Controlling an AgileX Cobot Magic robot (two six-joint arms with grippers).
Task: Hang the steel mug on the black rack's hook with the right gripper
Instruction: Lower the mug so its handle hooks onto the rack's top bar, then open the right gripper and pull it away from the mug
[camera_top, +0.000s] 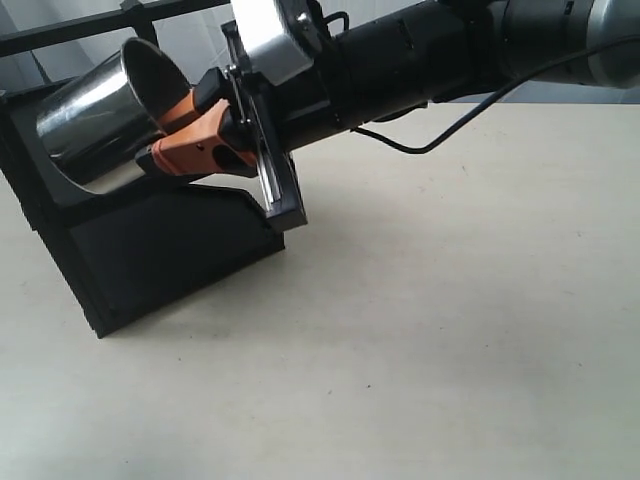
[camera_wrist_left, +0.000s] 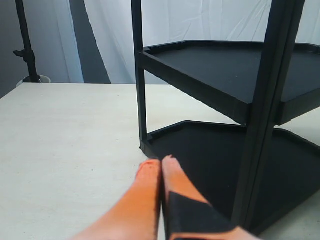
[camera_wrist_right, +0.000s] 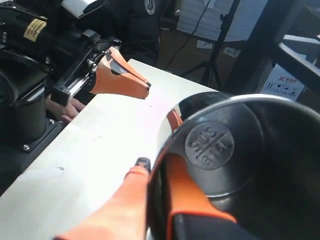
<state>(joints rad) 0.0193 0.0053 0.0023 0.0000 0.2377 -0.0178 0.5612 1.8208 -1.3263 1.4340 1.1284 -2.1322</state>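
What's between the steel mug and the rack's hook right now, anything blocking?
Nothing visible blocks it. The shiny steel mug, clamped by its rim in the right orange-fingered claw, already sits against the matte black two-tier rack, just under its top crossbar. The hook itself can't be made out.

Your steel mug (camera_top: 105, 115) is pinched by the rim and held tilted against the black rack (camera_top: 160, 245).

Your right gripper (camera_top: 185, 135) has one orange finger inside the mug's mouth and one outside its wall, jaws closed on the rim. The polished mug lies on its side, mouth angled up, above the rack's lower tray and just under its top crossbar. You can see its stamped base inside (camera_wrist_right: 209, 142).
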